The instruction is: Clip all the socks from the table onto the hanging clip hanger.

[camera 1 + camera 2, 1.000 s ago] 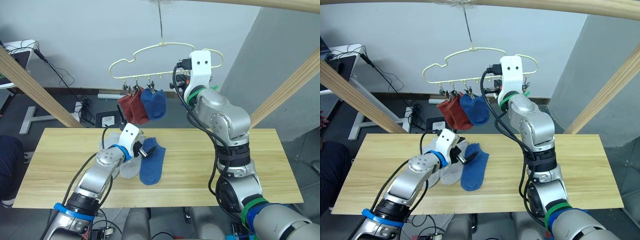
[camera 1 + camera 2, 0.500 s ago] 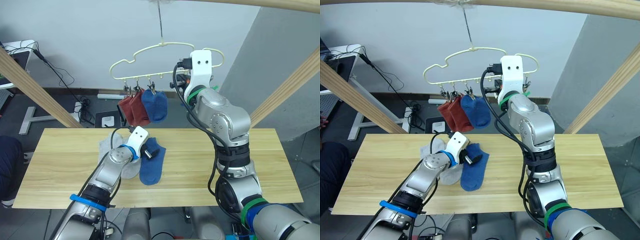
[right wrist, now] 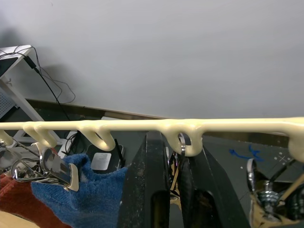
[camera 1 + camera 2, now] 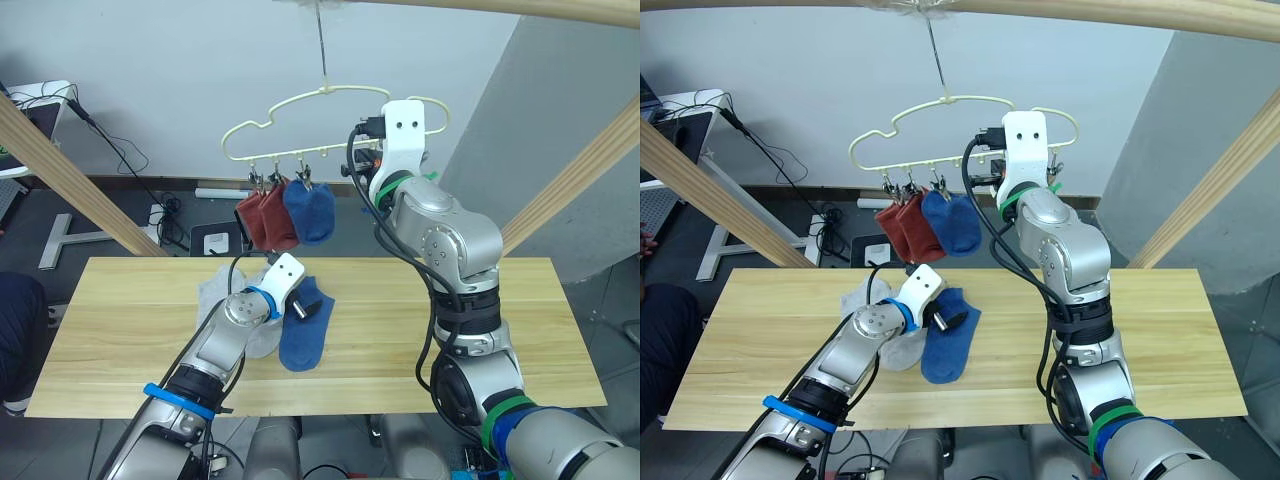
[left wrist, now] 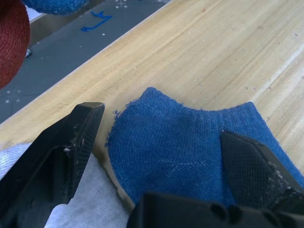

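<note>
Your left gripper (image 5: 156, 156) is spread wide, fingers either side of the cuff of the blue sock (image 5: 190, 156) lying on the table (image 4: 130, 320), low over it; contact cannot be judged. In the wrist view the sock's knit is plain mid-blue with a slightly frayed cuff edge, flat on pale wood planks.

Your right gripper (image 3: 173, 190) is raised at the clip hanger (image 4: 300, 105). Its two fingers are pressed nearly together around a small metal clip (image 3: 183, 142) that hangs from the yellow bar; read this as clamped on the clip.

Count, head views:
- Blue socks: 2. One on the table, one hanging (image 4: 310, 212) from the bar.
- Rust red socks (image 4: 262, 220): 2, both hanging, at 9 o'clock of the hanging blue one, touching it.
- Light grey socks (image 4: 222, 290): a pale bunch on the table at 9 o'clock of the table's blue sock, partly under your left arm; whether it is one or two cannot be told.

The hanger is a thin pale yellow cloud outline on a metal hook, hung from a wooden beam (image 4: 560, 8) overhead. Bare clips (image 3: 266, 197) remain toward the 3 o'clock end of the bar.

Surroundings: slanted wooden struts (image 4: 60, 170) at both sides, cables (image 4: 120, 150) and a white stand (image 4: 70, 235) on the floor behind the table at 10 o'clock.
</note>
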`<state>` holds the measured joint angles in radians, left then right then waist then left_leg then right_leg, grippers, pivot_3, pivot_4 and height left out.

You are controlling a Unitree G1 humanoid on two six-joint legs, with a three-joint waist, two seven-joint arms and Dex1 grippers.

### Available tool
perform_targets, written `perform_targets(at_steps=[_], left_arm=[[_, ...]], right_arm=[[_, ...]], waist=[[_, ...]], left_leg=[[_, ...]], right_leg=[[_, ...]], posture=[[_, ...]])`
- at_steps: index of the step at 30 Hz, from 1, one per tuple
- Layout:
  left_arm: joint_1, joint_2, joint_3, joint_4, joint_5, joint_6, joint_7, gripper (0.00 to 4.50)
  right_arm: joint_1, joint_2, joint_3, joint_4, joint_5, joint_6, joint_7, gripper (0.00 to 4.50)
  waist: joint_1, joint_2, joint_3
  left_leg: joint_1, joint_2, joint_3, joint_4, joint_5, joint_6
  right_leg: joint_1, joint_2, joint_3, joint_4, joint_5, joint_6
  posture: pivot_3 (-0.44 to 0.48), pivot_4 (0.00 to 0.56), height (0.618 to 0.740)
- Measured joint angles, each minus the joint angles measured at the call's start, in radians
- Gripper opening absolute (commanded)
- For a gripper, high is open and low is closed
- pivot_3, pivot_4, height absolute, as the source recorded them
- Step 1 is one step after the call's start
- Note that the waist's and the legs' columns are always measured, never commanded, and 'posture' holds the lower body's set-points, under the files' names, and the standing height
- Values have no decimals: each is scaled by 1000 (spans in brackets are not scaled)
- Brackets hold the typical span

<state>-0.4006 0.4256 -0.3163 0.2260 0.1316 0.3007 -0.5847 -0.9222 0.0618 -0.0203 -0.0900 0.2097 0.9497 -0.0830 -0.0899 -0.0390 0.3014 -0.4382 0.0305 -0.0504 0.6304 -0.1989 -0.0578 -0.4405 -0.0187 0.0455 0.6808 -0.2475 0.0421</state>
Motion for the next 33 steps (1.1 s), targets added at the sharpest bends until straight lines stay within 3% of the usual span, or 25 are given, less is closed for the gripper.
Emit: perform_targets(at_steps=[12, 25, 33], left_arm=[[11, -2, -3, -19, -10, 34, -37, 116], [11, -9, 7, -23, -20, 51, -43, 43], [38, -36, 108, -109, -175, 148, -105, 43]], right_arm=[[0, 0, -1, -6, 1, 2, -6, 0], [1, 2, -1, -6, 1, 2, -6, 0], [3, 3, -1, -14, 1, 3, -6, 0]], waist=[[-3, 0, 0], [-3, 0, 0], [-3, 0, 0]], left_leg=[[0, 0, 0, 0, 0, 0], [0, 0, 0, 0, 0, 0], [0, 0, 0, 0, 0, 0]], right_leg=[[0, 0, 0, 0, 0, 0], [0, 0, 0, 0, 0, 0], [0, 0, 0, 0, 0, 0]], posture=[[-147, 286, 740], [-149, 289, 740], [-144, 291, 740]])
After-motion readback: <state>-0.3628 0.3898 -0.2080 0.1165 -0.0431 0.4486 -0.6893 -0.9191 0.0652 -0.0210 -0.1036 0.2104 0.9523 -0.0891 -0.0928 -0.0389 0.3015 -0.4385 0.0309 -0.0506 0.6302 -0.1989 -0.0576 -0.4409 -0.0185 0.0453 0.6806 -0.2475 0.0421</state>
